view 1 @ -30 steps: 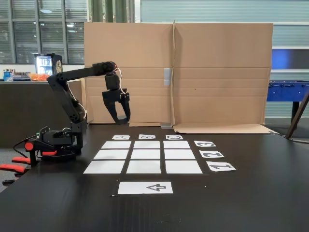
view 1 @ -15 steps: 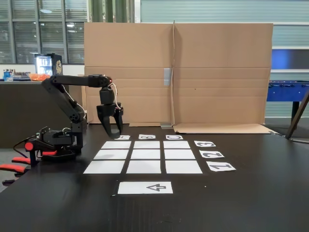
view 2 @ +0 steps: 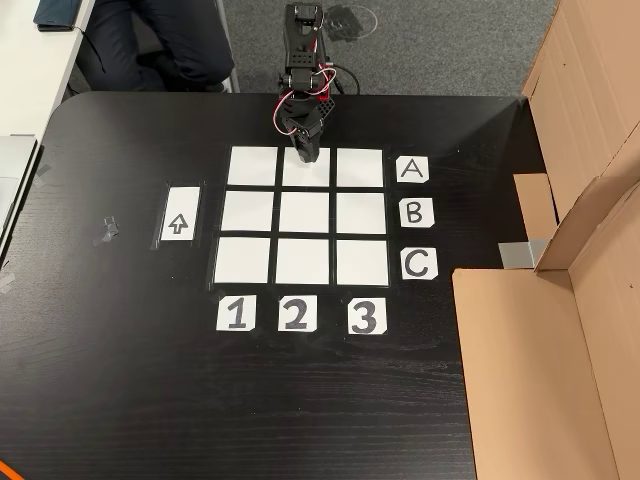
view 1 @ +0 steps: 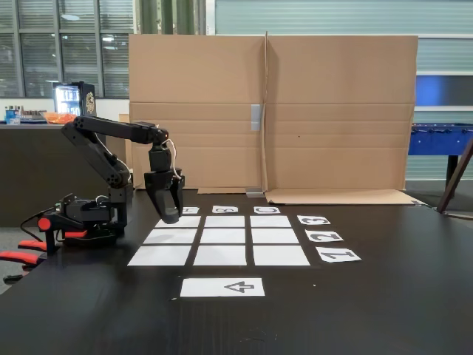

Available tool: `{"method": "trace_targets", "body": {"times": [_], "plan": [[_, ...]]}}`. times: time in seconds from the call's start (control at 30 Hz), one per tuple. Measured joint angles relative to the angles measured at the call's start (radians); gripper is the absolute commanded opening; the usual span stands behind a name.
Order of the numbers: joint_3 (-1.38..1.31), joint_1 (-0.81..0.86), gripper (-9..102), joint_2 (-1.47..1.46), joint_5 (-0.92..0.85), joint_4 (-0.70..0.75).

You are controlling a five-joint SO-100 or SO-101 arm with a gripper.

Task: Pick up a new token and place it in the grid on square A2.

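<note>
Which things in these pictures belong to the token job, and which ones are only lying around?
Belong to the job:
- the grid
- square A2, top row, middle column in the other view
- the gripper, hanging over that square; whether its jaws hold a token cannot be told

Only lying around:
- arrow sheet
- cardboard wall
- tape scrap

Matt black table (view 2: 120, 380), white paper grid (view 2: 305, 215)

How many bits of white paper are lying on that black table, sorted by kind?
Plain grid rectangles: 9
Letter labels (A, B, C): 3
Number labels (1, 2, 3): 3
Arrow sheet: 1
Total: 16
</note>
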Motion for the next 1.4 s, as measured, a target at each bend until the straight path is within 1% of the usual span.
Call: {"method": "trace_targets", "body": {"times": [0.47,0.6,0.73,0.8,1.4], "plan": [[0.084,0.009,18,-0.003,-0.008,-0.124],[0.084,0.032,20,-0.003,-0.005,-0.132],[0.084,0.032,28,-0.003,-0.005,-0.135],[0.084,0.032,30,-0.003,-0.005,-0.135],[0.091,0.037,31,-0.003,-0.005,-0.140]]}}
